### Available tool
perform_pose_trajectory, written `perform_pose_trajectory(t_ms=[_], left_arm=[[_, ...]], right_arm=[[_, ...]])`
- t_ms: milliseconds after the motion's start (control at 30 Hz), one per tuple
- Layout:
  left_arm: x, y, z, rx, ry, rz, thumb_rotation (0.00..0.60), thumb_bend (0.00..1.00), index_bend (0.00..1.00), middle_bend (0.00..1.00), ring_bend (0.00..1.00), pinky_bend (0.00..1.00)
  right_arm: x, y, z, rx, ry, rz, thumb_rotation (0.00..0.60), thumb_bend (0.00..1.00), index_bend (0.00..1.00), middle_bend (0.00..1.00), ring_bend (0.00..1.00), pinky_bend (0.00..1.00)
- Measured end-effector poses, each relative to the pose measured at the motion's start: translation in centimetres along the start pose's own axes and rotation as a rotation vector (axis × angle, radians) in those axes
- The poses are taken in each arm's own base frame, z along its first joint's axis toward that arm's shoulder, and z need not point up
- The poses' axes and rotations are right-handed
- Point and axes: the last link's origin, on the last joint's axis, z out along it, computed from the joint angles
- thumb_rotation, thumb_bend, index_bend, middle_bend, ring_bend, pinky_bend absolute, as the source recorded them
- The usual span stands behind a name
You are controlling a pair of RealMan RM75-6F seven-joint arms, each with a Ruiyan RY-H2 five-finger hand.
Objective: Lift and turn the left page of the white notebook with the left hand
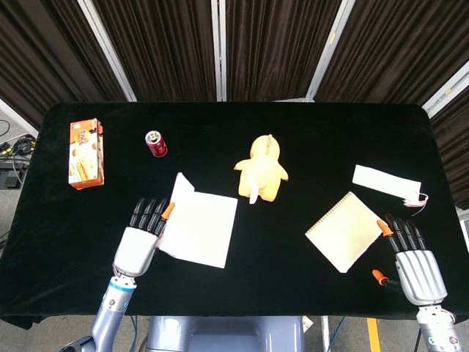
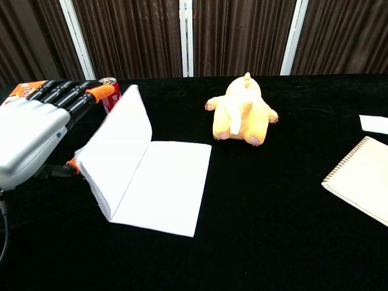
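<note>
The white notebook lies open on the black table, left of centre. Its left page stands raised, tilted up over the spine. My left hand is just left of that page with its fingers stretched out straight. The page leans on the orange-tipped finger and the thumb tip at its outer edge; I see no pinch. My right hand rests flat and spread at the table's right front, holding nothing, beside a spiral notepad; the chest view does not show it.
A yellow plush toy sits just right of the notebook. A red can and an orange snack box stand at the back left. A spiral notepad and a white slip lie right.
</note>
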Motion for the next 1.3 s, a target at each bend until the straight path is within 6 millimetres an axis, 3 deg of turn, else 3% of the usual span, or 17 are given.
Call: perform_pose_trajectory(t_ms=[133, 267, 533, 867, 1167, 1300], left_arm=[[0.1, 1.0, 1.1, -0.011, -0.002, 0.008, 0.600, 0.38, 0.00, 0.00, 0.00, 0.00], [-0.3, 1.5, 1.5, -0.006, -0.018, 0.012, 0.600, 0.37, 0.00, 0.00, 0.00, 0.00], [-0.4, 0.3, 0.7, 0.020, -0.030, 0.022, 0.600, 0.33, 0.00, 0.00, 0.00, 0.00], [0.7, -4.2, -1.6, 0.106, -0.075, 0.023, 0.600, 0.25, 0.00, 0.00, 0.00, 0.00], [3.5, -10.3, -7.1, 0.271, -0.177, -0.014, 0.600, 0.19, 0.00, 0.00, 0.00, 0.00], [4.1, -11.6, -9.1, 0.316, -0.181, -0.039, 0.600, 0.18, 0.00, 0.00, 0.00, 0.00]], right_arm=[[0.1, 0.1, 0.0, -0.003, 0.001, 0.005, 0.600, 0.05, 0.00, 0.00, 0.00, 0.00], [0.1, 0.2, 0.0, -0.006, -0.006, 0.006, 0.600, 0.04, 0.00, 0.00, 0.00, 0.00], [0.0, 0.1, 0.0, -0.004, -0.014, 0.001, 0.600, 0.05, 0.00, 0.00, 0.00, 0.00], [-0.1, 0.2, 0.0, -0.012, -0.016, -0.009, 0.600, 0.05, 0.00, 0.00, 0.00, 0.00], [0.1, 0.2, 0.2, -0.018, -0.005, -0.009, 0.600, 0.04, 0.00, 0.00, 0.00, 0.00], [0.5, 0.0, 0.2, -0.008, 0.006, -0.009, 0.600, 0.05, 0.00, 0.00, 0.00, 0.00]])
